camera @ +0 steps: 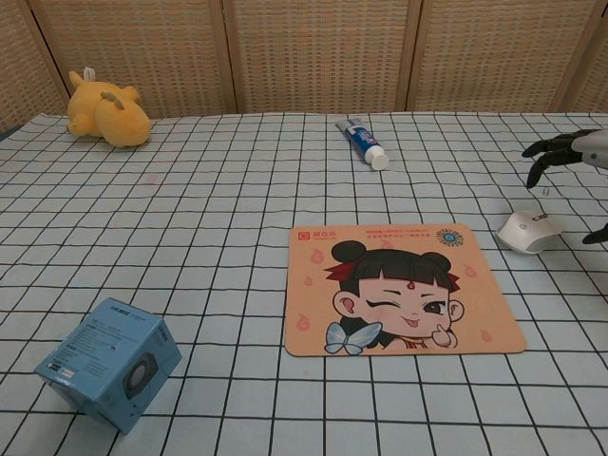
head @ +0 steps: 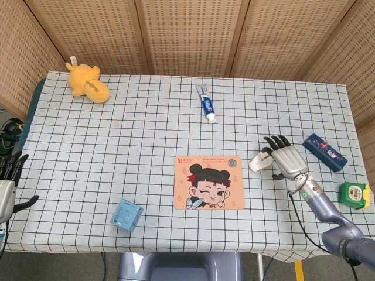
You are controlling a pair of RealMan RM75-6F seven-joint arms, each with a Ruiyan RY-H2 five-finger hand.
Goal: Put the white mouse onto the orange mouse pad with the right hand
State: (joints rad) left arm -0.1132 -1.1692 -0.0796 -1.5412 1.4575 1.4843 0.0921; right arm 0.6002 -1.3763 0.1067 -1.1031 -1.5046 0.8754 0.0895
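Observation:
The white mouse [head: 260, 161] [camera: 529, 231] lies on the checked tablecloth just right of the orange mouse pad [head: 208, 182] [camera: 404, 285], which carries a cartoon girl's face. My right hand [head: 286, 157] [camera: 573, 150] hovers over the mouse's right side with fingers spread and the thumb low beside it; it holds nothing, and I cannot tell whether it touches the mouse. My left hand [head: 8, 182] is at the table's left edge, fingers apart and empty; the chest view does not show it.
A yellow plush toy [head: 87, 82] [camera: 104, 109] sits far left at the back. A toothpaste tube [head: 206, 103] [camera: 363, 142] lies at the centre back. A light-blue box [head: 126, 213] [camera: 109, 363] stands front left. A dark-blue box [head: 324, 151] and a green item [head: 354, 194] lie right of my right hand.

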